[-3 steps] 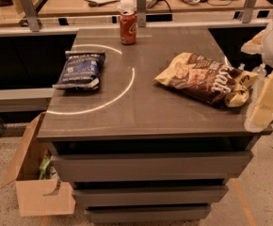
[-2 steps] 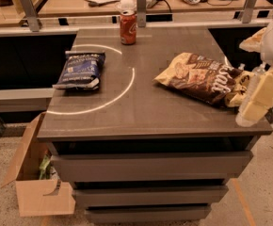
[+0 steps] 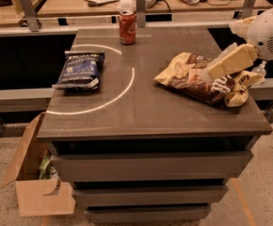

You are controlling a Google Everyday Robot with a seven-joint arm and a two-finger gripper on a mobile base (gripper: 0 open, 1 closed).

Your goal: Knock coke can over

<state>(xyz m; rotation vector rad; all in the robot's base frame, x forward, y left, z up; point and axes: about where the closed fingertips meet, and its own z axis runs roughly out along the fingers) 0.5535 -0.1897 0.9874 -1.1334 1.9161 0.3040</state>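
We are recording the coke can (image 3: 127,27) standing upright at the far edge of the grey cabinet top (image 3: 141,107), left of centre and well apart from the gripper. The gripper (image 3: 214,71) is hanging at the right side, over the brown-and-yellow chip bag (image 3: 188,79), its tip pointing leftward and down. It is spread open. The dark blue chip bag (image 3: 80,69) is lying at the left, partly inside the white arc, nearer to us than the can. We are judging the approach step to be in hand: nothing is touching the can, and the knock is not yet done. The next move, in our judgement, is calling for travel toward the far left, clearing the brown bag. A sideways push high on the can should follow, so that it is tipping rather than sliding.
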